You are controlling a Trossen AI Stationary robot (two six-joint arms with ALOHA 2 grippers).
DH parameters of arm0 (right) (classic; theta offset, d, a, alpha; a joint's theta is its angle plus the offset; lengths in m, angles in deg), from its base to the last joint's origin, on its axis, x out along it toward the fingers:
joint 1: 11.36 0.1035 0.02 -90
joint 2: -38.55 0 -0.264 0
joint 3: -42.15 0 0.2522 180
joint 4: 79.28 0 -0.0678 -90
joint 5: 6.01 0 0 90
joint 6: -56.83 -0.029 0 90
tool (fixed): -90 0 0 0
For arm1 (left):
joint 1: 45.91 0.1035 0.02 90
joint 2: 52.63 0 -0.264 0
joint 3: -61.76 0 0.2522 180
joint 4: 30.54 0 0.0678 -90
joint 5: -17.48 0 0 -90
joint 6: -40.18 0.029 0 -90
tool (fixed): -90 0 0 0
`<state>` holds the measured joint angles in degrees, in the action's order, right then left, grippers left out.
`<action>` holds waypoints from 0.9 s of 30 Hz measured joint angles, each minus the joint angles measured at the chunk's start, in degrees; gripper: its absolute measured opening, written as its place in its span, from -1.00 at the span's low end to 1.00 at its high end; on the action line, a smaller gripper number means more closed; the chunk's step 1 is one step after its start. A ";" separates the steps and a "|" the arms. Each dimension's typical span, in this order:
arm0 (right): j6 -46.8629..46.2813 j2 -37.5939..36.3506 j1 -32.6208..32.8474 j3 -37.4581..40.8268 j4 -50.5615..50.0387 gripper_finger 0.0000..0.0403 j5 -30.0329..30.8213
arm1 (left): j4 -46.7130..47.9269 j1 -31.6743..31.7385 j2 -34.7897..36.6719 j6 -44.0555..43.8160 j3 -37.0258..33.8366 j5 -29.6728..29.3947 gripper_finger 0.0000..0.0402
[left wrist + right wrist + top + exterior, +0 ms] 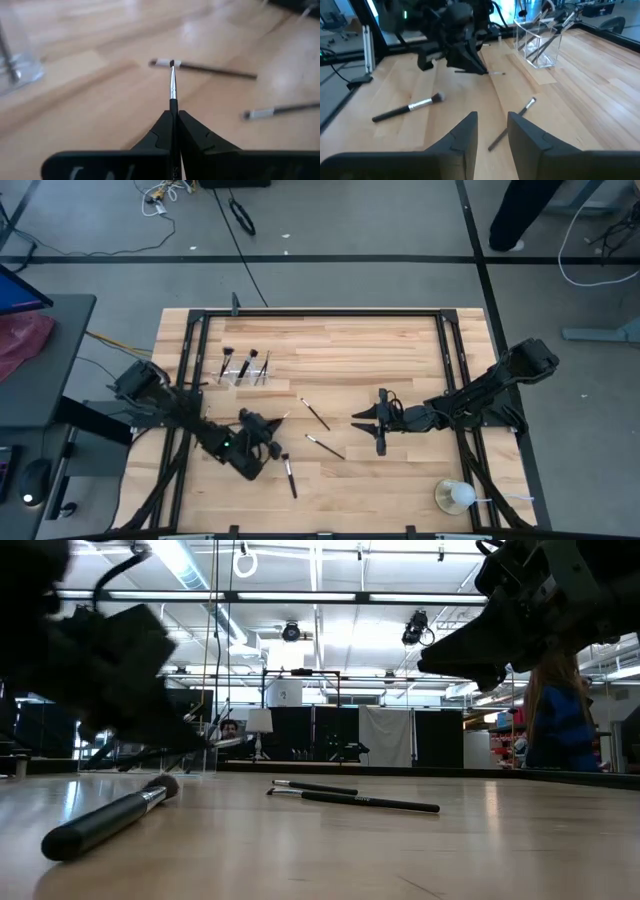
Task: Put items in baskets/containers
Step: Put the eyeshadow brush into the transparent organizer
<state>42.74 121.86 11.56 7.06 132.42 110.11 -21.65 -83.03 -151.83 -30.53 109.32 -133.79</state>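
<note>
The left hand is clamped on a thin makeup brush, held just above the desk. The carry step appears underway; next, swing it right to mid-table, near the right hand. The right hand waits mid-desk, fingers apart.

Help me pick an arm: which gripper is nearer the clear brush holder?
Left. The left gripper, shut on a thin brush, sits just in front of the clear brush holder; the right gripper waits mid-table, farther away.
</note>
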 joint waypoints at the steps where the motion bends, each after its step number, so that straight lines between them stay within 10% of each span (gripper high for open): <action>1: 0.02 0.00 -0.01 0.00 -0.56 -0.47 0.00 | -3.64 1.14 0.00 3.82 0.00 0.00 -0.92; 13: 3.67 12.73 -0.10 0.00 13.25 -0.38 -1.82 | -55.22 12.24 0.09 55.36 0.26 25.98 -0.93; 19: 12.07 19.10 -1.29 0.00 34.41 -0.19 -4.28 | -55.05 15.00 -1.79 62.09 6.79 35.21 -0.93; 27: 17.18 15.55 -0.91 -0.04 38.48 -0.17 -10.70 | -50.26 15.20 -5.14 66.00 13.76 37.06 -0.92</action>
<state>59.92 137.42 10.65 7.02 170.90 99.41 -71.91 -67.83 -156.96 35.46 123.08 -96.73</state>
